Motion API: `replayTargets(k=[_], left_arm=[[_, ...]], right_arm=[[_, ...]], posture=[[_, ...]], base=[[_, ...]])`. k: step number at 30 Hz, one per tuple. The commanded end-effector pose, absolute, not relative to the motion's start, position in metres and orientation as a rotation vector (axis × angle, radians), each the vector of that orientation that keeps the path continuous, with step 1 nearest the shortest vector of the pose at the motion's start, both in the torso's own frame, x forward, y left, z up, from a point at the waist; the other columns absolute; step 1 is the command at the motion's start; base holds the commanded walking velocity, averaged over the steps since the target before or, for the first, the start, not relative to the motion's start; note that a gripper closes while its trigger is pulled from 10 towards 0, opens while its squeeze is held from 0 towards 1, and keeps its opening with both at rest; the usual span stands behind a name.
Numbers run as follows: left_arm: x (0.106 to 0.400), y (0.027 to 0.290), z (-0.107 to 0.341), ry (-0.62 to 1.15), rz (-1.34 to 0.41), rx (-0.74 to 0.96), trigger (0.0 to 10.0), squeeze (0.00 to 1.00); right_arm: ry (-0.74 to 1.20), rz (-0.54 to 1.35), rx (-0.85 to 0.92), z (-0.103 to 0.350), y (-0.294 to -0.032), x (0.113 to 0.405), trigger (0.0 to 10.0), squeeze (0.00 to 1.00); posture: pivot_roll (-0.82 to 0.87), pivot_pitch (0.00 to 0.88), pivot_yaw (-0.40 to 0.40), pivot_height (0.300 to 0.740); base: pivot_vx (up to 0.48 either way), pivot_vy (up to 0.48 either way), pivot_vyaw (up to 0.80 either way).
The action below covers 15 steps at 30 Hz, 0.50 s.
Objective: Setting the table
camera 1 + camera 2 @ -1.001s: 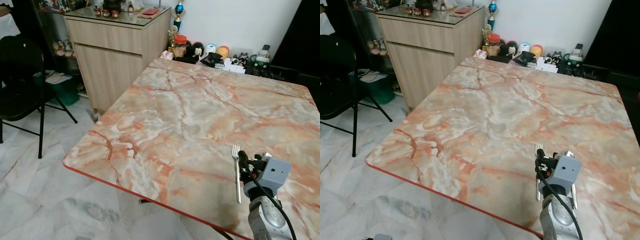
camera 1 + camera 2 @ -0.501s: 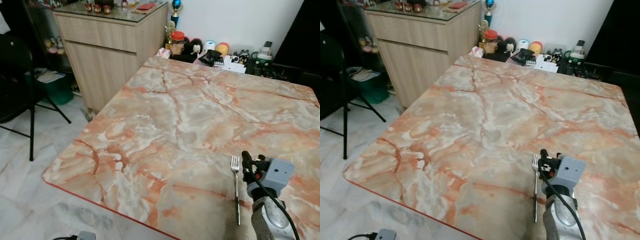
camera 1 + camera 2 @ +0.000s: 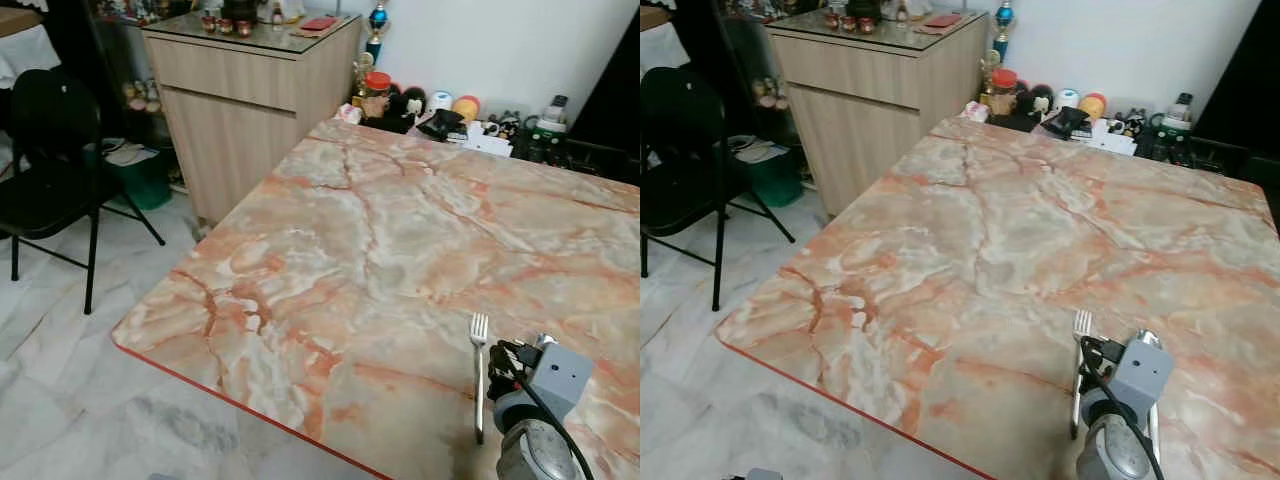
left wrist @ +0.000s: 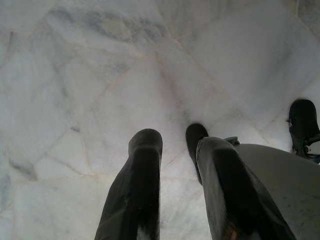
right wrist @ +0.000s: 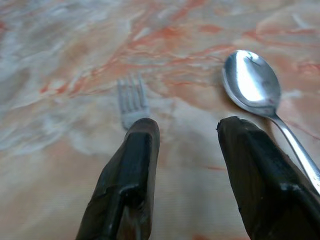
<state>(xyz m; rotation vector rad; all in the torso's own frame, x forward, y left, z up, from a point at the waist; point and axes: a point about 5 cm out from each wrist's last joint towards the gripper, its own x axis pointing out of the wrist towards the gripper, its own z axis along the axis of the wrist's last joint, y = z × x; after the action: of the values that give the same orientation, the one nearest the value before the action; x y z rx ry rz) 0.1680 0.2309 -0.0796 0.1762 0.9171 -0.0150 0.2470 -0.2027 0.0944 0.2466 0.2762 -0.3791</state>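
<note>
Table: a marble-patterned table top with orange veining and a red edge [image 3: 330, 260] occupies most of the head views; its near-left corner juts toward the white marble floor [image 3: 80, 400].

Fork: a silver metal fork [image 3: 479, 372] lies flat near the near-right edge of the table, tines pointing far, handle toward the robot. I judge this to be a place-setting position, square to the seat side.

Spoon: a silver metal spoon [image 5: 252, 85] lies just right of the fork, bowl up and pointing far, apart from it and roughly parallel. Laid side by side like this, the pair reads as one diner's cutlery.

Right gripper: the right gripper [image 5: 185, 150] hangs low over the table between fork and spoon, its two black fingers [image 5: 135, 165] apart with nothing between them. One finger tip overlaps the fork's neck in the wrist view; contact cannot be confirmed.

Left gripper: the left gripper [image 4: 172, 165] hangs idle beside the robot, pointing down at the floor, fingers apart and empty.

Surroundings: a light wooden cabinet with a glass top [image 3: 250, 100] stands at the far left; a black folding chair [image 3: 50, 170] stands left of it; jars and small clutter [image 3: 420, 105] crowd the table's far edge.

Assessment: both cutlery pieces appear placed; plate and glass, if required, are not yet set.
</note>
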Motion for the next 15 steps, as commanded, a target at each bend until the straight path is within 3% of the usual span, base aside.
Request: replayTargets(k=[1, 2, 4, 5, 6, 7, 15], left_arm=[[0.164, 0.229, -0.082, 0.935, -0.036, 0.194, 10.0, 0.0], [0.165, 0.228, -0.082, 0.933, -0.037, 0.193, 10.0, 0.0], [0.166, 0.228, -0.082, 0.931, -0.037, 0.192, 10.0, 0.0], [0.166, 0.228, -0.082, 0.93, -0.037, 0.192, 10.0, 0.0], [0.166, 0.228, -0.082, 0.93, -0.036, 0.192, 10.0, 0.0], [0.165, 0.228, -0.082, 0.931, -0.036, 0.194, 10.0, 0.0], [0.166, 0.229, -0.081, 0.931, -0.039, 0.199, 10.0, 0.0]], right_arm=[[0.3, -0.385, 0.275, 0.094, -0.201, 0.25, 10.0, 0.72], [0.311, -0.385, 0.28, 0.092, -0.201, 0.251, 10.0, 1.0], [0.334, -0.377, 0.269, 0.091, -0.201, 0.253, 10.0, 1.0], [0.342, -0.373, 0.264, 0.091, -0.202, 0.254, 10.0, 0.89], [0.341, -0.361, 0.266, 0.092, -0.201, 0.256, 10.0, 0.4], [0.339, -0.319, 0.264, 0.093, -0.199, 0.26, 10.0, 0.0], [0.344, -0.253, 0.242, 0.094, -0.193, 0.272, 10.0, 0.0]], posture=[[-0.01, 0.105, -0.029, 0.74], [-0.01, 0.105, -0.029, 0.74], [0.0, 0.101, -0.03, 0.74], [0.0, 0.095, -0.031, 0.74], [0.0, 0.095, -0.031, 0.74], [-0.01, 0.093, -0.029, 0.74], [-0.01, 0.089, -0.027, 0.74]], base=[[0.0, 0.0, 0.0], [0.0, 0.0, 0.0], [0.0, 0.0, 0.0], [0.0, 0.0, 0.0], [0.0, 0.0, 0.0], [0.0, 0.0, 0.0], [0.0, 0.0, 0.0]])
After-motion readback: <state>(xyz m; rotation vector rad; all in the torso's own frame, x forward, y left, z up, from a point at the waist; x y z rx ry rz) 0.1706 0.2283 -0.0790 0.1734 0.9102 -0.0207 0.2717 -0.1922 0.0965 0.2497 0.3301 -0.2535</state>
